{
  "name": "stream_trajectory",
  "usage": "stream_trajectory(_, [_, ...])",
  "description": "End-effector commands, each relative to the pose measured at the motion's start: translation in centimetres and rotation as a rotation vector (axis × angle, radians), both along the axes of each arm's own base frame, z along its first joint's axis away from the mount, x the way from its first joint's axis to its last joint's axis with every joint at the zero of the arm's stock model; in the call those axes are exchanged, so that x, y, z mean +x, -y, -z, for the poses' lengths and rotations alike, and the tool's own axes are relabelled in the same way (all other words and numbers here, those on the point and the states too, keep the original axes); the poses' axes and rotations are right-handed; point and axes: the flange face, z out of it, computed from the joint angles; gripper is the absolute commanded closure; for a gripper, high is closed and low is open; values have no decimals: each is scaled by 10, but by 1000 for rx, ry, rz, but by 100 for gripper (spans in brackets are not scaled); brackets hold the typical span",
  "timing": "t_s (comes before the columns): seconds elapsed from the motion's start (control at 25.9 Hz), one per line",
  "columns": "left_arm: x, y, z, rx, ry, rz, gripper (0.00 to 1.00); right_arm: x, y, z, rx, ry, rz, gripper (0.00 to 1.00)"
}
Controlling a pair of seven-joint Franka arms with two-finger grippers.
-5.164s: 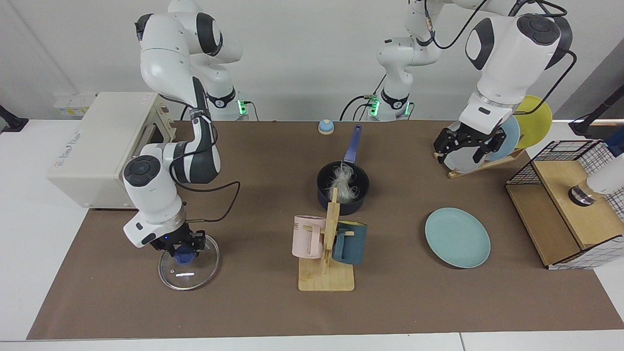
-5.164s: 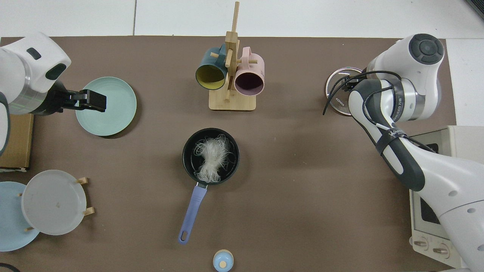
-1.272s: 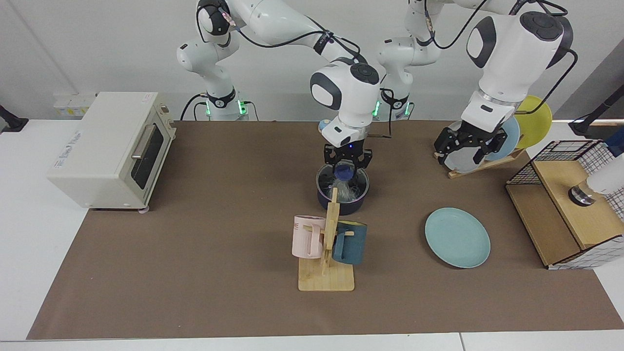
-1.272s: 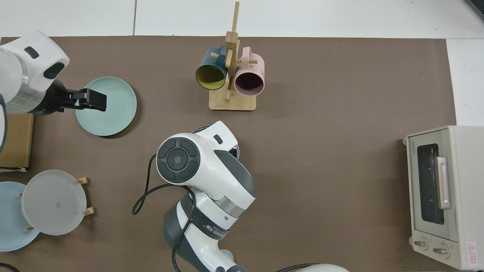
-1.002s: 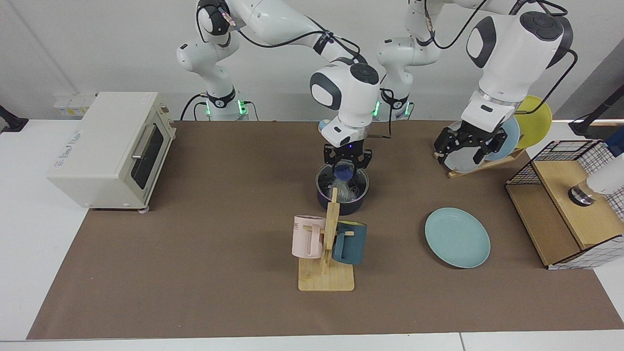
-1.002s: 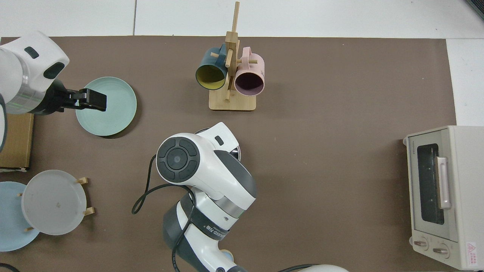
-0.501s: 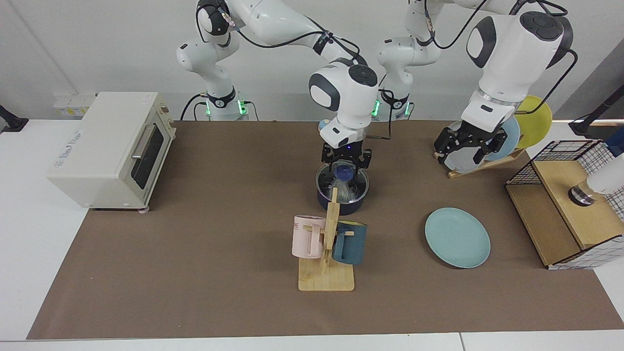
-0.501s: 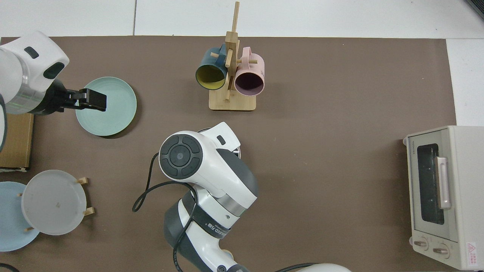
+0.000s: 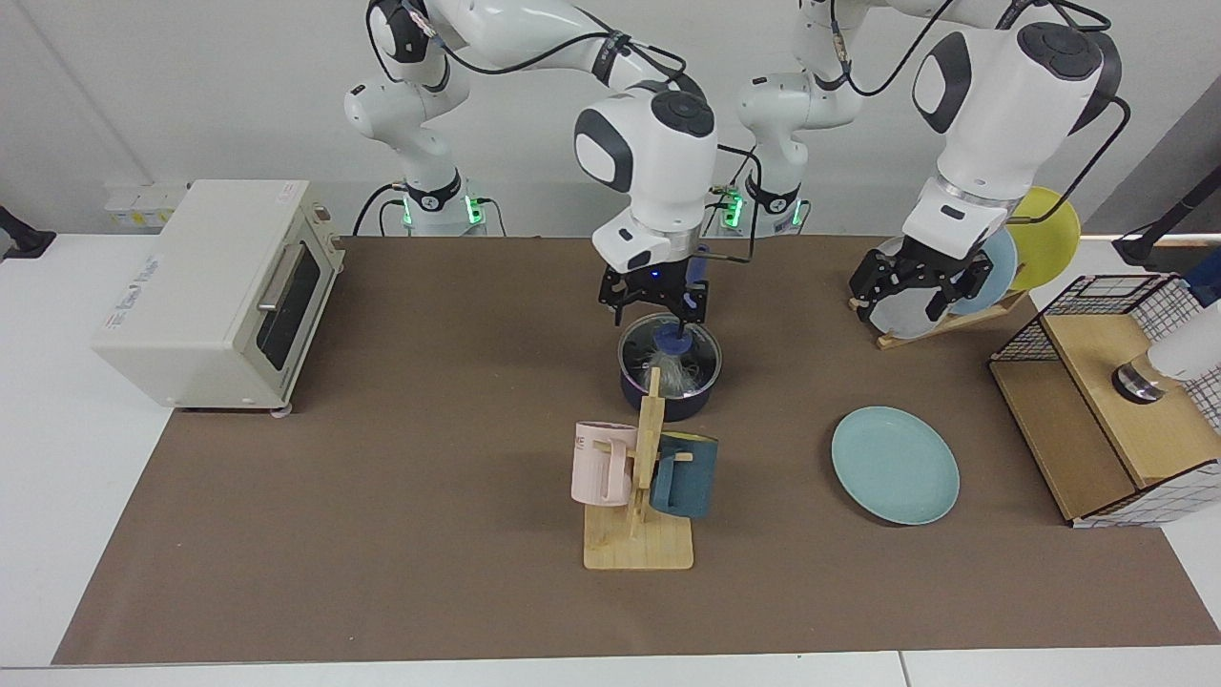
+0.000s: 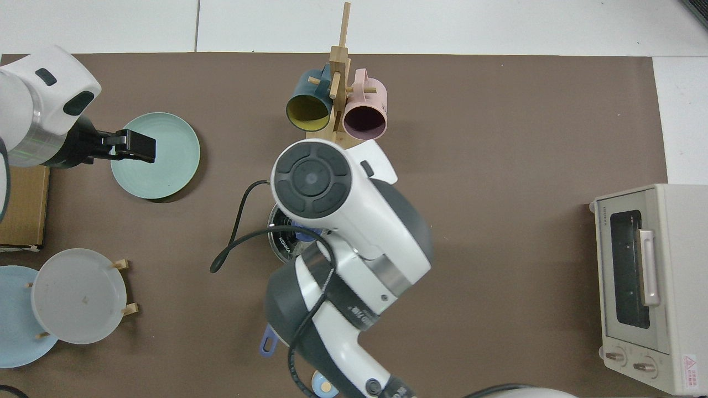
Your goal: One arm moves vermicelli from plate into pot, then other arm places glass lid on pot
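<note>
While the glass lid (image 9: pixel 671 346) covers the pot (image 9: pixel 668 391) with vermicelli (image 9: pixel 673 375), the right gripper (image 9: pixel 654 303) hovers above, fingers apart and empty; the left gripper (image 9: pixel 914 286) waits open, far right.

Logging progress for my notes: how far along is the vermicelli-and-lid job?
Done: the white vermicelli tangle sits in the dark navy saucepan, the teal-green plate is bare, and the blue-knobbed glass lid rests on the pot. In hand: the right gripper, open, hangs above the knob. The left gripper waits by the plate rack. Nothing obvious remains.

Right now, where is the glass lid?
In the facing view the glass lid sits on the navy pot at the table's middle, just behind the mug rack; the right tool hangs open above its blue knob.
</note>
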Motion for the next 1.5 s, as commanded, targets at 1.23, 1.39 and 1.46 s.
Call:
stream_trajectory(1.23, [-1,-1,-4,-5,7,29,0,-10,362,-89,-34,-62,-134,1])
stream_trajectory(1.39, [-1,-2,-4,-5,7,26,0,-10,349,-88,-35,-62,-158,1])
stream_trajectory(1.46, [-1,-1,-4,-5,7,27,0,-10,349,-89,-40,-60,-160,1])
